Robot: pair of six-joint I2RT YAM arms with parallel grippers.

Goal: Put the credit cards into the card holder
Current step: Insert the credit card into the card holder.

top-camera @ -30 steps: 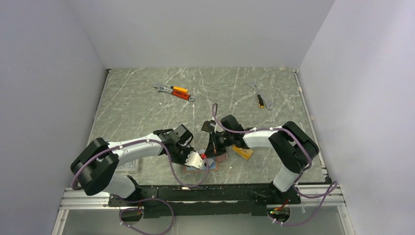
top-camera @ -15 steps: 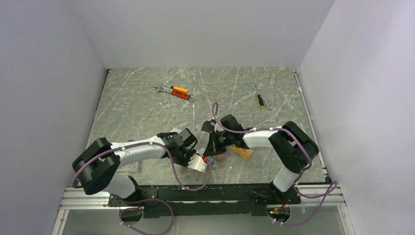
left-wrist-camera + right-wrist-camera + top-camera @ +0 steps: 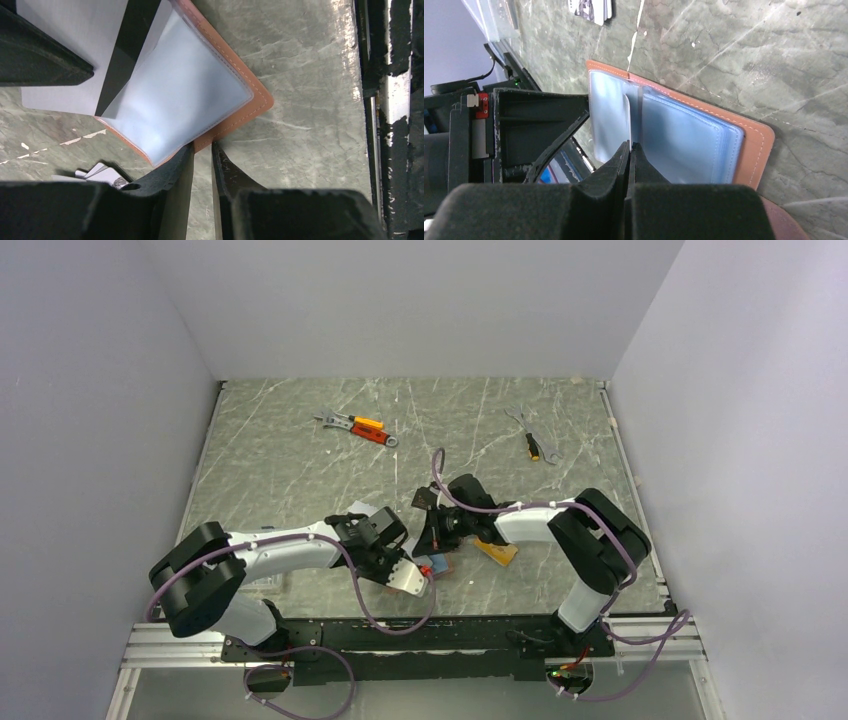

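The reddish-brown card holder (image 3: 252, 109) (image 3: 755, 145) lies open on the table, its clear sleeves facing up. A silver-grey credit card (image 3: 60, 60) with a dark stripe is at one sleeve. My left gripper (image 3: 203, 146) (image 3: 413, 578) stands at the holder's near edge. Its jaws are a narrow gap apart, one finger over the sleeve and the other just off the leather. My right gripper (image 3: 630, 145) (image 3: 438, 540) is shut on the silver-grey card (image 3: 627, 112), holding it at one clear sleeve. An orange-gold credit card (image 3: 497, 551) lies to the right of the holder.
A pale printed card (image 3: 591, 10) (image 3: 362, 508) lies near my left forearm. A clear plastic piece (image 3: 265, 582) sits by the left base. Orange-handled tools (image 3: 357, 428) and a small wrench (image 3: 535, 440) lie at the back. The table's metal rail (image 3: 385, 100) runs close beside the holder.
My left gripper has slid right and toward the near edge along the holder, and its jaws have narrowed. That uncovered the pale card by the forearm. The right gripper has held still.
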